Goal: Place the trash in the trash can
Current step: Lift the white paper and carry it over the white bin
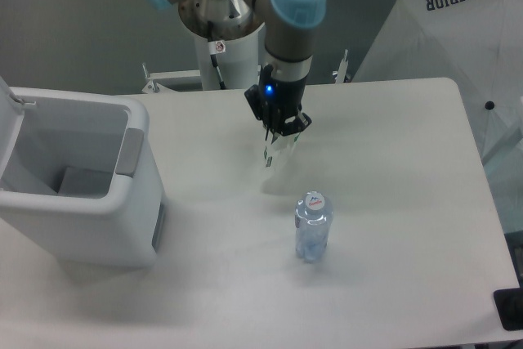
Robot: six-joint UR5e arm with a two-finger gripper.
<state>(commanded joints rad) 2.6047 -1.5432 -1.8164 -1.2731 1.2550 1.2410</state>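
Camera view, single fixed angle. Gripper (279,132) hangs above the table (392,161), jaws pinched nearly closed on the top edge of the packet (274,157). Packet hangs edge-on below the fingertips, clear of the surface, its shadow on the table beneath. Printed label only partly readable from here.

Handling, judged: packet looks thin, light and limp; it droops straight down, so it will likely swing in transit. Film probably slick; an edge pinch is workable but offers little margin against slipping.

Bottle (312,226) stands upright, white cap up, near the packet's shadow and forward of it, untouched. Likely light, thin-walled and easy to tip; take it across the body below the cap, not at the cap.

Bin (122,202) sits at the table's left, lid open, well apart from the gripper. Grey interior visible.
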